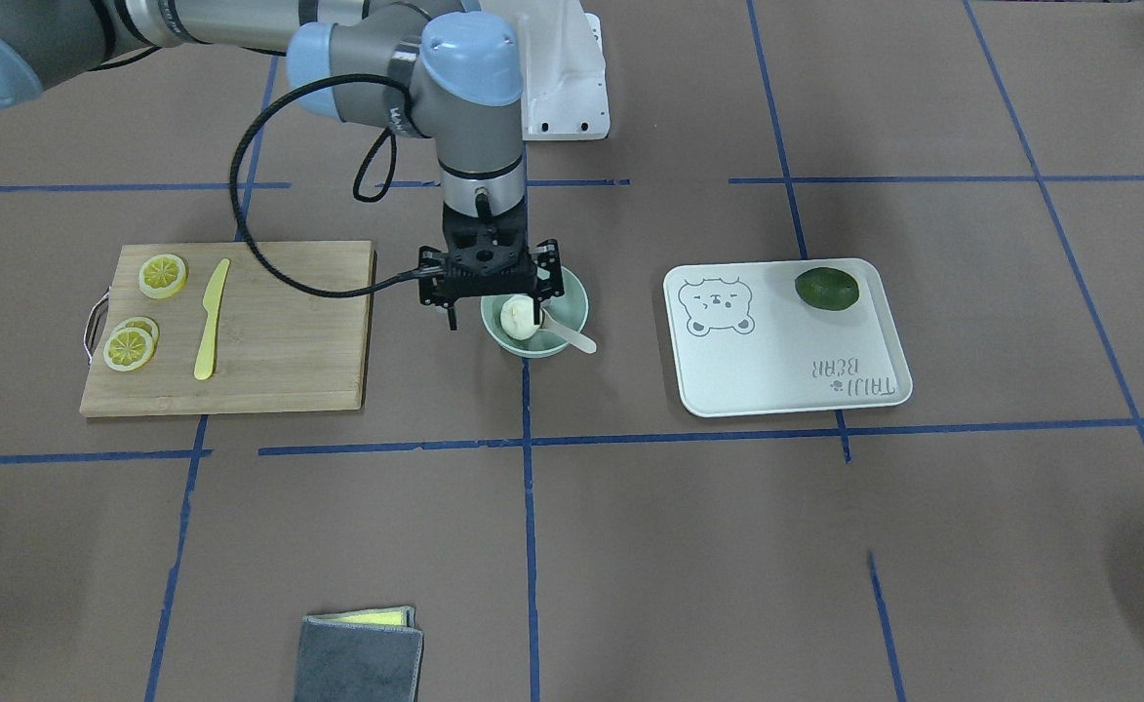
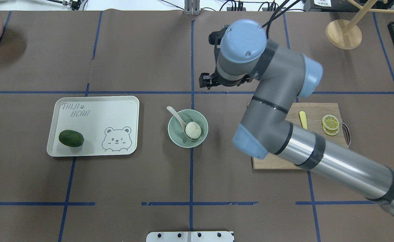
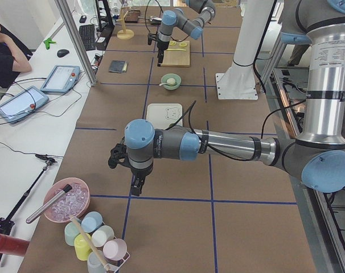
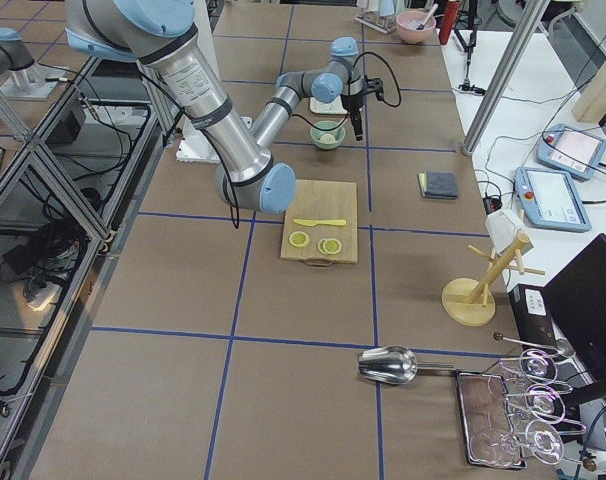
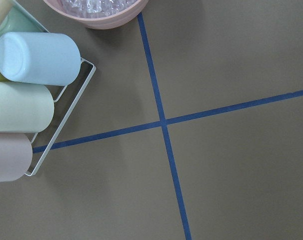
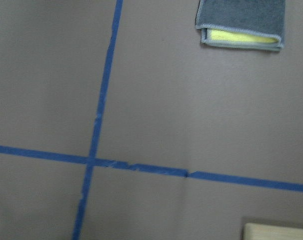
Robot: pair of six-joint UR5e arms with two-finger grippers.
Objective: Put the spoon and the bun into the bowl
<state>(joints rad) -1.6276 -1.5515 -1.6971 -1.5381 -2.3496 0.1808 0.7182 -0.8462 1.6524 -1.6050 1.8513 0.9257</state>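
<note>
The mint-green bowl stands at the table's middle. The white bun lies inside it. The off-white spoon lies in the bowl too, with its handle sticking out over the rim. My right gripper hangs above the table at the bowl's edge, on the side far from the robot. It looks open and holds nothing. My left gripper hovers far off near the table's left end. It is open.
A wooden cutting board with lemon slices and a yellow knife lies on the robot's right. A white bear tray holds a dark green fruit. A folded grey cloth lies across the table. Cups lie under the left wrist.
</note>
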